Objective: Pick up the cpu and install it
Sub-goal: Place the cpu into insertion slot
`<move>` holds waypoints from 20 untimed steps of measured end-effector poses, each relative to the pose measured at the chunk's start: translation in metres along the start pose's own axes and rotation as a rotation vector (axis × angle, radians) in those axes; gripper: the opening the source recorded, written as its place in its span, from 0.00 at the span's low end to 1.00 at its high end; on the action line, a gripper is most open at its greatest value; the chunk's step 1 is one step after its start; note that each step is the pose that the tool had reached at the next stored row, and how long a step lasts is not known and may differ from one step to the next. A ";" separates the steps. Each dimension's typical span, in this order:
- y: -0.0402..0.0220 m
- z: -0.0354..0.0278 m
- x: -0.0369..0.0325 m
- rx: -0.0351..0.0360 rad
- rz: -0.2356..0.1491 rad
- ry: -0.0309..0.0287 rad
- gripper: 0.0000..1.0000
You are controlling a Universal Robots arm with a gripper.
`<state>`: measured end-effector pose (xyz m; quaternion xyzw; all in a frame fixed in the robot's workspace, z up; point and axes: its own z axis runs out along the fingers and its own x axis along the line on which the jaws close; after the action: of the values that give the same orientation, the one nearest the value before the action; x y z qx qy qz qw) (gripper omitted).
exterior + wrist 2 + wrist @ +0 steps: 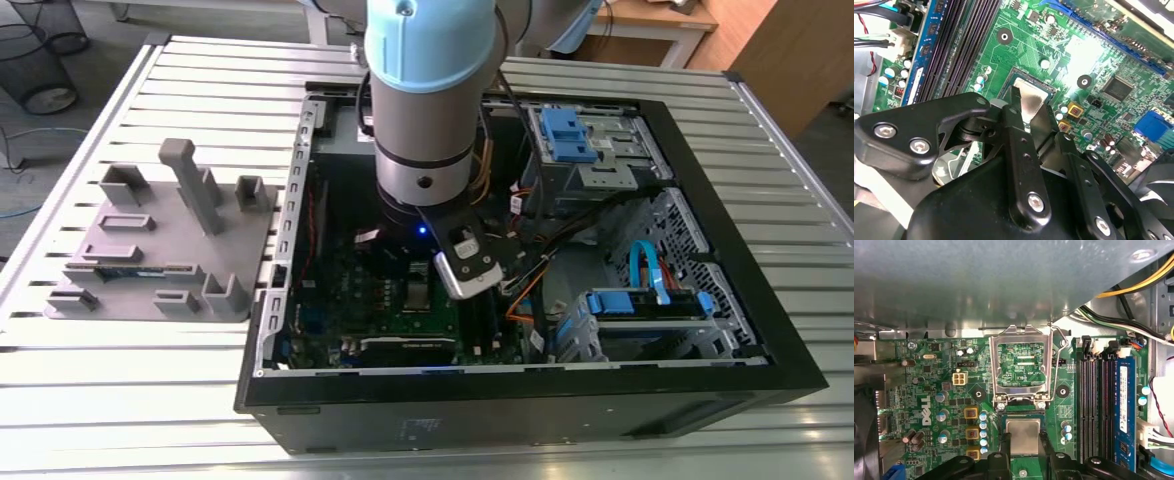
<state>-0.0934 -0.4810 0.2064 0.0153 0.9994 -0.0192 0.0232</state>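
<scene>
Clamped in the gripper point(1023, 441) by two opposite edges: the cpu point(1023, 431), flat, silvery top up, square, sides parallel to the memory slots point(1094, 405), beside the flipped-open socket frame point(995, 365).

computer case point(534, 410): one is counted.
grey block tray point(240, 245): one is counted, beside the computer case.
green circuit board point(929, 385): one is counted, inside the computer case.
socket frame point(1020, 335): one is counted.
cpu point(1023, 432): one is counted.
gripper point(1024, 439): one is counted.

Bright glare on board point(1090, 56); case point(400, 425) interior dim.
</scene>
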 end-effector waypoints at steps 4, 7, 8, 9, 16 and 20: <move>0.0001 0.0004 -0.0035 -0.0001 0.000 -0.0001 0.36; 0.0001 0.0004 -0.0040 0.0001 0.000 0.0000 0.36; 0.0002 0.0005 -0.0041 0.0000 0.000 0.0000 0.36; 0.0001 0.0006 -0.0041 0.0002 0.000 0.0001 0.36; 0.0001 0.0010 -0.0023 -0.0001 0.000 0.0000 0.36; 0.0001 0.0010 -0.0019 0.0001 0.000 0.0000 0.36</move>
<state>-0.0915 -0.4810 0.2055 0.0153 0.9994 -0.0193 0.0232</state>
